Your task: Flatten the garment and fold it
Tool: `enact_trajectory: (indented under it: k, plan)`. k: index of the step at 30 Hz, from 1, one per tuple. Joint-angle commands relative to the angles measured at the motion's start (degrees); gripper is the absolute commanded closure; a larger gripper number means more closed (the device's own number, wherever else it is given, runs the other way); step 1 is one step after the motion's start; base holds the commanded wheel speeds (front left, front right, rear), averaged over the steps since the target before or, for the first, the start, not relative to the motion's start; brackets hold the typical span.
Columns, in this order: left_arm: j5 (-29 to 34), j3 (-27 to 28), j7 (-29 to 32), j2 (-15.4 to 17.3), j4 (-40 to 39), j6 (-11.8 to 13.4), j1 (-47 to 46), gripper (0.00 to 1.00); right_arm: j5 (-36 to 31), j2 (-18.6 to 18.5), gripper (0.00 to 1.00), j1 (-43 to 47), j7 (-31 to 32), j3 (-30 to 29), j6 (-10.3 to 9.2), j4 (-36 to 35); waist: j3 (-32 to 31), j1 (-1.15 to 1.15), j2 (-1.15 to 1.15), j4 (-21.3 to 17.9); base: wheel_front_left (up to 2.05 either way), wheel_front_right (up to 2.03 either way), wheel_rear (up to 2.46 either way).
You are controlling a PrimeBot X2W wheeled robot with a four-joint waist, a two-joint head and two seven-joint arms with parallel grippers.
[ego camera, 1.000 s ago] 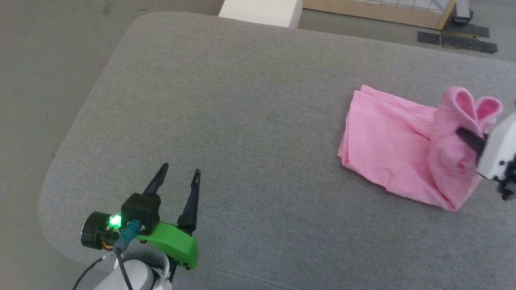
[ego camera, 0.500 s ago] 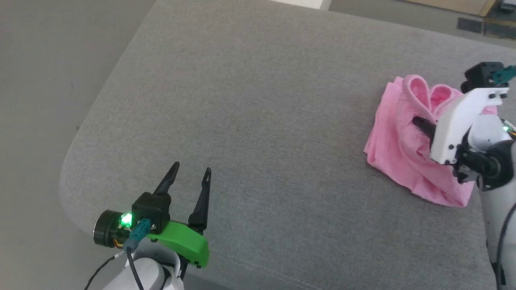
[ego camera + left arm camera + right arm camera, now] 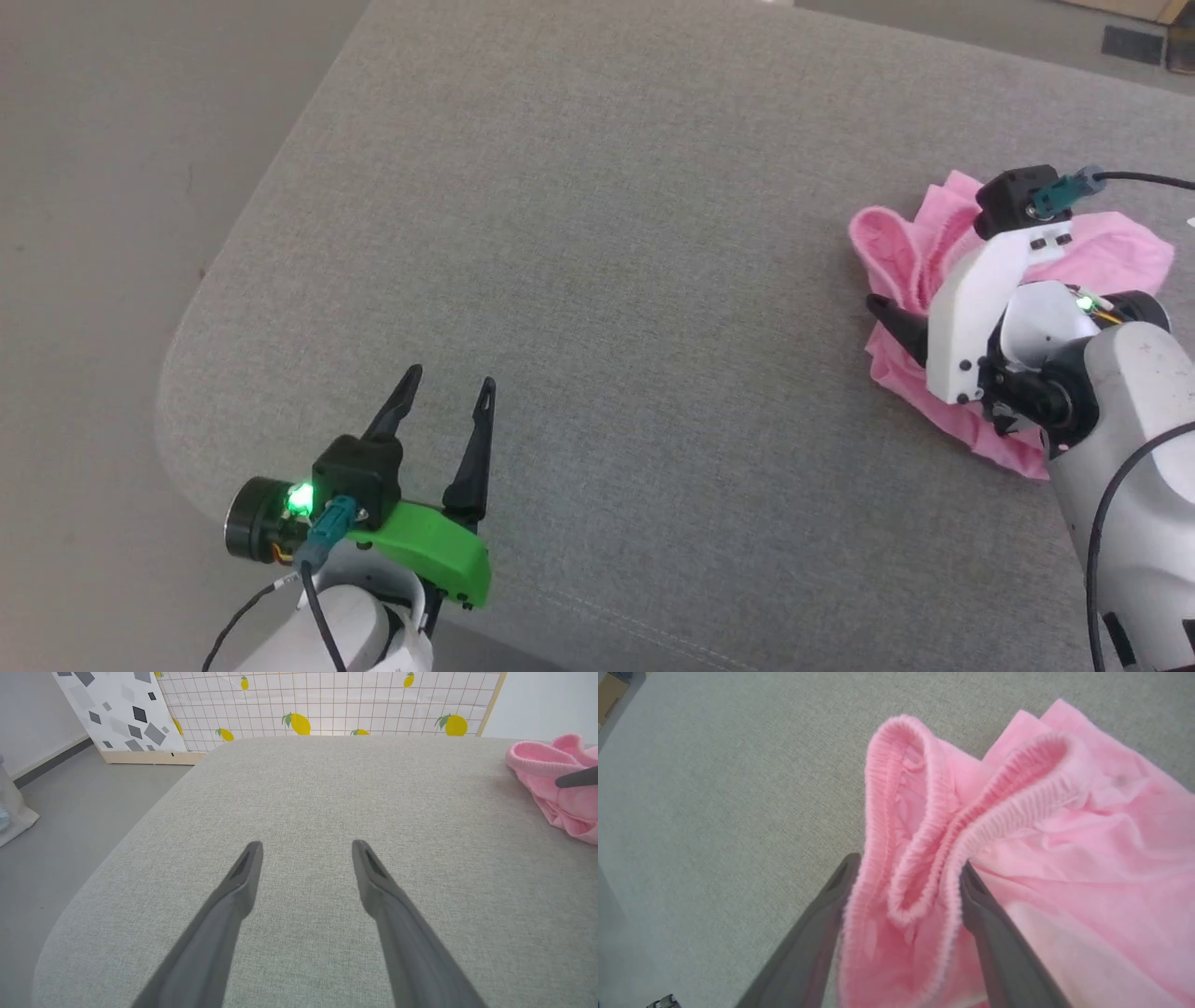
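- grey cushion (image 3: pixel 597 233): broad padded top beneath both grippers, bare across the stretch between them.
- garment (image 3: pixel 1130 247): pink shorts, heaped and creased under and behind the right gripper, well apart from the left gripper. Partly folded, not flat.
- right gripper (image 3: pixel 908 863): opening to let go of the gathered waistband (image 3: pixel 924 812), cloth packed between the jaws. Band doubled into two loops standing just beyond the fingertips.
- left gripper (image 3: pixel 449 378): fingers spread wide, holding nothing, low over the cushion near its rounded corner.
- step in hand, as judged: folding, under way, with the waistband end brought over the rest.
- next move, as judged: calls for the right gripper to let go of the waistband and draw back, then a tidying of the fold. Soft cloth, so likely to bunch again if dragged from one point.
- against a second ago: then mostly spread flat beside the right gripper, with only the waistband end raised. Now drawn into a tighter heap, the waistband carried across it. Left gripper unchanged in spread. Head camera shifted meanwhile.
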Motion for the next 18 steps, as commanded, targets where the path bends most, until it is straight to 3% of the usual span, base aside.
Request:
enact_trajectory:
  k: [1,7,12,18]
  plan:
    - [0.49,0.2,-0.46,-0.05,0.16,-0.23,-0.9,0.0,1.08,-0.74,0.0,-1.08,-1.17,0.91,-0.08,0.03,-0.79,-0.01,0.0,-0.81,0.0,0.0,0.0]
    - [0.11,0.52,-0.41,0.55,0.42,-0.35,-0.8,0.0,4.77,-5.64,0.0,-1.69,-7.1,7.96,-0.08,-2.89,-3.41,-0.01,0.0,-3.04,0.0,0.0,0.0]
    - [-0.32,1.11,0.01,1.59,-0.13,-0.26,-0.82,0.0,6.28,-13.27,0.0,-2.92,-14.85,16.08,-0.08,-7.24,-6.13,-0.01,0.0,-5.85,0.0,0.0,0.0]
    - [-1.16,2.46,0.57,2.91,-1.59,0.32,-0.88,0.0,4.4,-21.23,0.0,-4.35,-26.42,19.68,-0.08,-9.72,-8.29,-0.01,0.0,-9.42,0.0,0.0,0.0]
